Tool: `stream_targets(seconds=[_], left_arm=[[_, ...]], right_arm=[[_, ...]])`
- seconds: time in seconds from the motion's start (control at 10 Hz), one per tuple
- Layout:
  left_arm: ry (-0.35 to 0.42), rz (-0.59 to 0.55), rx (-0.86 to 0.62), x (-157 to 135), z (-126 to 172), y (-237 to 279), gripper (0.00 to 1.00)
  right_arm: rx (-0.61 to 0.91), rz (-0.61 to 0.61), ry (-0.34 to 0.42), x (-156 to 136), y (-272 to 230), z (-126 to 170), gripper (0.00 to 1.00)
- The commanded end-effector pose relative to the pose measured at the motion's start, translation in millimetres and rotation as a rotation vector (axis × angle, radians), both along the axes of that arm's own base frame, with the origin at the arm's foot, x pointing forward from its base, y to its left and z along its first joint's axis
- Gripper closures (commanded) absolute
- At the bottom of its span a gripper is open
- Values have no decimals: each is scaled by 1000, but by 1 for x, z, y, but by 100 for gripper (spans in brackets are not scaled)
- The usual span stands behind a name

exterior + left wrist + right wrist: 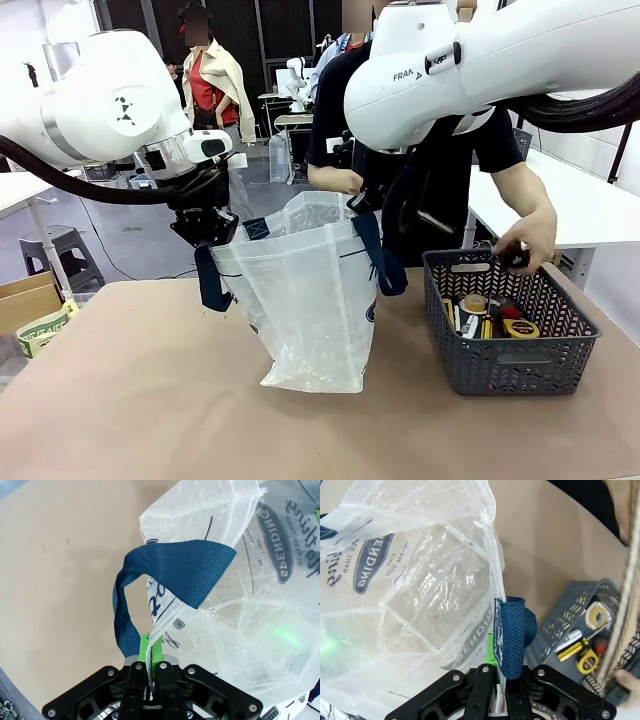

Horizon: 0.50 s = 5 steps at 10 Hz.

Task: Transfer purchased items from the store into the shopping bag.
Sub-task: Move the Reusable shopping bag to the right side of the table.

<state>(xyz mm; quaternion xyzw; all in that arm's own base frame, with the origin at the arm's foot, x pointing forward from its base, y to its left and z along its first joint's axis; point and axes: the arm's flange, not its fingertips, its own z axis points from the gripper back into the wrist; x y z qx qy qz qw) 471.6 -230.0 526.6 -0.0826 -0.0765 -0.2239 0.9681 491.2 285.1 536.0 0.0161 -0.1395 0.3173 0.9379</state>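
Our left tool (151, 647) is pressed together on the thin upper edge of the shopping bag (240, 605). Its green pads (144, 645) pinch the plastic film just beside the place where one navy strap (165, 572) is attached. Our right tool (496, 655) is closed in the same way on the opposite edge of the bag, and the second strap (510, 630) is folded against its fingers.

Between the two tools the bag stands upright with its mouth held open, and its bottom rests on the brown tabletop (130, 400). Dark lettering is printed on its side.

Near the bag, on the robot's right side, the dark grey basket (510, 365) stands on the tabletop. The two look slightly apart, but we cannot tell this for sure. Inside the basket lie the items (492, 318), which are yellow, red and dark pieces. In the right wrist view one looks like a roll of tape.

At the far side, the person's hand (528, 240) is above the far rim of the basket and holds a small dark piece.
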Motion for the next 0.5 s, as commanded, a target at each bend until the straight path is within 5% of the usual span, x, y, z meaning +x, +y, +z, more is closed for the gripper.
stream_targets(seconds=[0.0, 0.4], left_arm=[[38, -45, 35, 1, -1, 4, 100], [78, -77, 102, 2, 1, 12, 100]], right_arm=[[-69, 27, -26, 0, -4, -5, 100], [-132, 54, -26, 3, -1, -9, 100]])
